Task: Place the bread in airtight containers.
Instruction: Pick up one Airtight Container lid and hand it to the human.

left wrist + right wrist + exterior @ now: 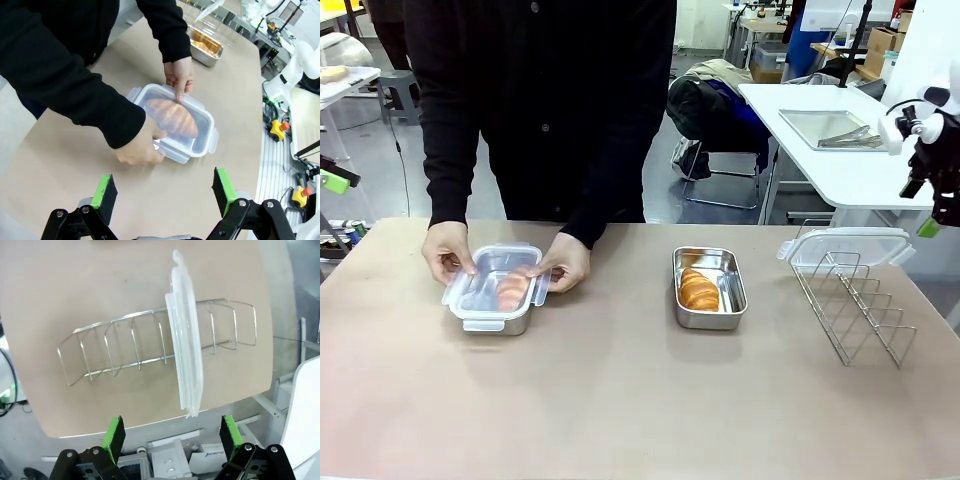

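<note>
One croissant (510,291) lies in the left steel container (492,318). A person's hands (563,262) press a clear lid (485,275) onto it. A second croissant (698,290) sits in an uncovered container (710,318) at mid table. My left gripper (164,192) hovers open above and short of the lidded container (202,150), clear of the croissant (172,116) and the hands (142,150). My right gripper (171,435) is open above the table's edge, looking down on a spare clear lid (186,355).
A wire rack (855,305) stands at the right of the table and holds the spare lid (845,245) upright at its far end. The right gripper (932,205) hangs above the table's right edge. Behind it, a white table carries a flat steel tray (820,125).
</note>
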`<action>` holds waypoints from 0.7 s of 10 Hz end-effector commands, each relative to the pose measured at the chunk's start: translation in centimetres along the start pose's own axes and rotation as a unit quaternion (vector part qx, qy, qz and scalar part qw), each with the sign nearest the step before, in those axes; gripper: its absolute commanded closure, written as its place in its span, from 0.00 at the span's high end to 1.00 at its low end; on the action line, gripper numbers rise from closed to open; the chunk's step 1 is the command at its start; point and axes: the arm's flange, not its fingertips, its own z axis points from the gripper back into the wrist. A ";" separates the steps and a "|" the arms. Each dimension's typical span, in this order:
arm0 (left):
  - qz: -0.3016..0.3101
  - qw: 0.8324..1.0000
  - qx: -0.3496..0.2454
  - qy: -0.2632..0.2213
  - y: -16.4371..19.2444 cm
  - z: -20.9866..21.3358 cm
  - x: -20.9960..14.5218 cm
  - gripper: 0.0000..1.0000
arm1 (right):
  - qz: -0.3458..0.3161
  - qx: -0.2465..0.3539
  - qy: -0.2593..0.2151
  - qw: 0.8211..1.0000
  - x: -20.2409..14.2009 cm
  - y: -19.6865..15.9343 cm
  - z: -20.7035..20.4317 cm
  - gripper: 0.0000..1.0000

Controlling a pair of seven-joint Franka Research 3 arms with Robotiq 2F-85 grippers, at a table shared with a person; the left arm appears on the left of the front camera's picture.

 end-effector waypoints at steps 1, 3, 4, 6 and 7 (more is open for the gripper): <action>-0.005 1.000 0.001 0.003 -0.1 -0.1 0.1 1.00 | 0.024 -0.029 -0.016 0.999 0.4 0.7 -1.8 1.00; -0.005 1.000 0.001 0.003 -0.1 -0.1 0.1 1.00 | 0.029 -0.033 -0.037 0.998 1.1 1.2 -3.1 1.00; -0.005 1.000 0.001 0.003 -0.1 -0.1 0.1 1.00 | 0.030 -0.045 -0.044 0.998 1.4 1.1 -4.0 1.00; -0.005 1.000 0.001 0.003 -0.1 -0.1 0.1 1.00 | 0.050 -0.053 -0.052 0.996 1.8 0.8 -5.8 1.00; -0.005 1.000 0.001 0.003 -0.1 -0.1 0.1 1.00 | 0.057 -0.063 -0.049 0.995 2.1 0.7 -6.5 1.00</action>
